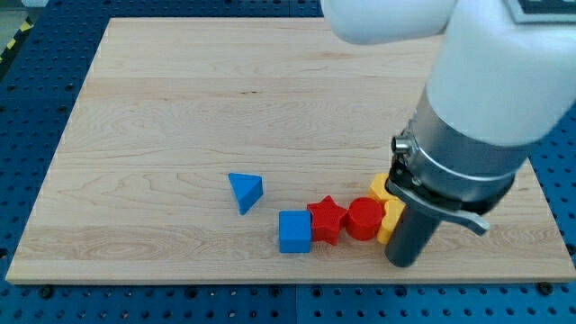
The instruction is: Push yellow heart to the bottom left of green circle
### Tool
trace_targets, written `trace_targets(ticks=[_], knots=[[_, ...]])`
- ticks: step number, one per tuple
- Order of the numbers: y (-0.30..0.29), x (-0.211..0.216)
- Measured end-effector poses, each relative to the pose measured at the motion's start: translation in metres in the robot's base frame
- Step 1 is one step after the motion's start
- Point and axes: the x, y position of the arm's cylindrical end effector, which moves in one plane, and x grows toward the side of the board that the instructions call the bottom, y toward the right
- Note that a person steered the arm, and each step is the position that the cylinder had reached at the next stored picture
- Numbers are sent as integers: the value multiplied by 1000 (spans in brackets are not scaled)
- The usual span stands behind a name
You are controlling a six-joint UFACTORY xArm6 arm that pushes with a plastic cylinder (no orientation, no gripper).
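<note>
Two yellow pieces show at the view's lower right, one (pixel 379 188) above the other (pixel 391 223). Both are partly hidden by my arm, so I cannot tell their shapes or which is the yellow heart. No green circle is in sight; the arm covers much of the right side. My tip (pixel 406 263) rests on the board just right of and below the lower yellow piece, touching or nearly touching it.
A red round block (pixel 364 219), a red star (pixel 327 220) and a blue cube (pixel 294 231) lie in a row left of the yellow pieces. A blue triangle (pixel 245 191) sits further left. The wooden board's bottom edge (pixel 270 279) is close below.
</note>
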Motion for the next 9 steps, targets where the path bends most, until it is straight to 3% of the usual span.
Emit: trace_targets(ticks=[2, 5, 7, 9], knots=[[26, -32], [5, 13], [-19, -17], [72, -49]])
